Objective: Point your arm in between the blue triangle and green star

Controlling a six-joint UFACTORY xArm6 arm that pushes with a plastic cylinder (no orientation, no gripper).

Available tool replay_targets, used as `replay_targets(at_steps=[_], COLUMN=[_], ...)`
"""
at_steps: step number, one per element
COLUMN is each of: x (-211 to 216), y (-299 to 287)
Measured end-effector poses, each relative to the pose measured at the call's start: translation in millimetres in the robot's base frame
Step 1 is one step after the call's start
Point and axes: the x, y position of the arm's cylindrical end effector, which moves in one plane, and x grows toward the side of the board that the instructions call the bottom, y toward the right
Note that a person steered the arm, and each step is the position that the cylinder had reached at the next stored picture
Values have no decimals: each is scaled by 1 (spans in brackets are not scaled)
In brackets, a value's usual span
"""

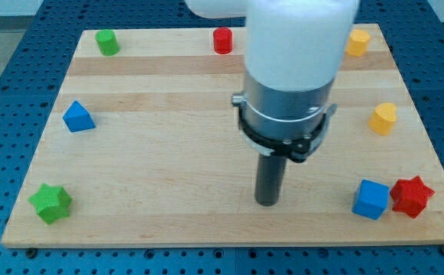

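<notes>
The blue triangle (78, 117) lies near the board's left edge, at mid height. The green star (50, 203) lies in the bottom left corner, below the triangle. My tip (267, 202) rests on the board right of centre, near the bottom edge. It is far to the right of both blocks, roughly level with the green star. It touches no block.
A green cylinder (107, 42) and a red cylinder (222, 40) sit along the top edge. A yellow block (358, 42) is at top right, a yellow heart (384, 118) at right. A blue cube (371, 199) touches a red star (412, 196) at bottom right.
</notes>
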Motion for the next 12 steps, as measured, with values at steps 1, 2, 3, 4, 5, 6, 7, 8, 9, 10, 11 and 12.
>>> replay_targets(at_steps=[1,2,3,4,5,6,7,8,9,10,11,12], x=[-2,-4,-10,-11,-15,-17,-19,-19,-19,-25,-32,-34], y=[-20,-37,-55,-75,-94,-114,-134,-155,-176,-193,-212,-231])
